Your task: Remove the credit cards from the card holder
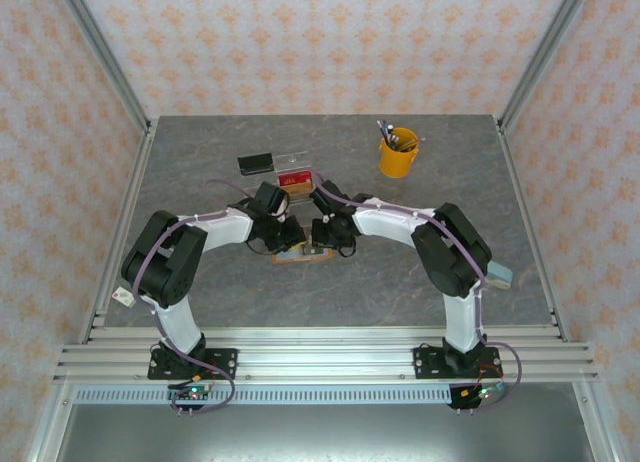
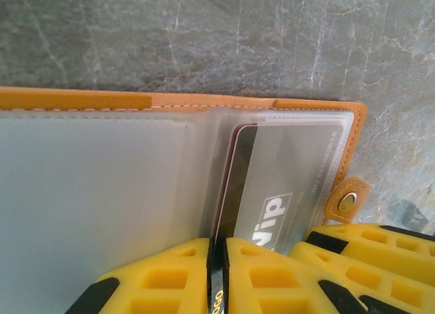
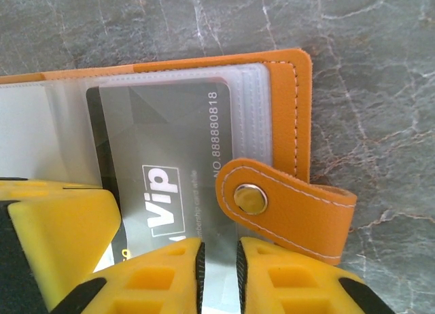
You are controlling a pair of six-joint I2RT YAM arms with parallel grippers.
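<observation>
Orange-tan and leather-look, the small flat bifold card holder (image 1: 300, 256) lies open on the grey marbled table (image 1: 420, 302), about mid-table, well nearer than the yellow pen cup (image 1: 398, 154) at the far right, and both arms are bent in over it.

Left gripper (image 2: 217, 249) first: its yellow fingers are all but together with a thin dark edge caught in the slit. That edge runs straight up into one side of the thin grey plastic VIP card (image 2: 285, 164), so I call it a pinch on that card inside its frosted clear plastic sleeve (image 2: 102, 192). A dark red line shows along the same edge (a second card behind, perhaps; too thin to tell).

Right gripper (image 3: 217, 253) now: the jaws are narrowed to a slot and the VIP card's edge goes into it, just beside the orange strap with its metal snap (image 3: 285, 205). It reads as a grip on the card, sleeve film and all.

Handling, as I judge it: the card is light, stiff and slick, and the sleeve is soft and clingy. The holder weighs next to nothing, so it will ride along unless one side pins it. The best hold is wherever the card's edge stands bare of film, clear of the strap, drawn flat along the pocket
</observation>
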